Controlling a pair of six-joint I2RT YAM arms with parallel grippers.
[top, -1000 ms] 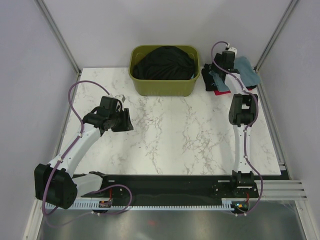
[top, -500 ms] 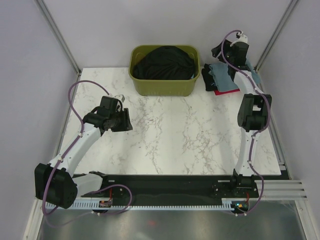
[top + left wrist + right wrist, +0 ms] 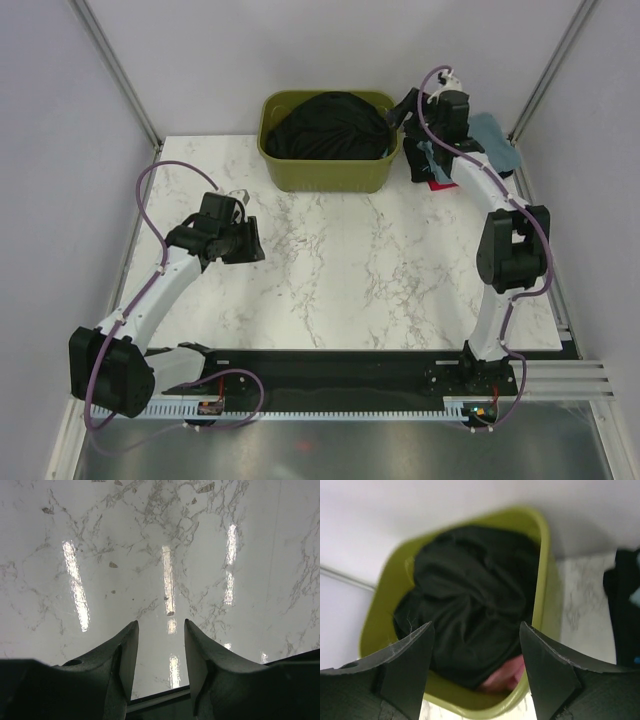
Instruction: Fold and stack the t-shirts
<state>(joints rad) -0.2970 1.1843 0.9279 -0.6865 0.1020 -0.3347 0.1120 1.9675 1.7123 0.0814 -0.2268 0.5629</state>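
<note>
Left gripper: jaws apart, empty, low over bare desk, probably standing clear. The olive bin holds a crumpled black t-shirt. The right gripper faces it wide open, presumably to fetch it. The folded t-shirts are stacked just right of the bin.

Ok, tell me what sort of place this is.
Likely a robotics lab test cell: left arm and right arm mounted at a marble-look table, blank walls on aluminium posts, an olive bin of dark clothing beside stacked t-shirts.
</note>
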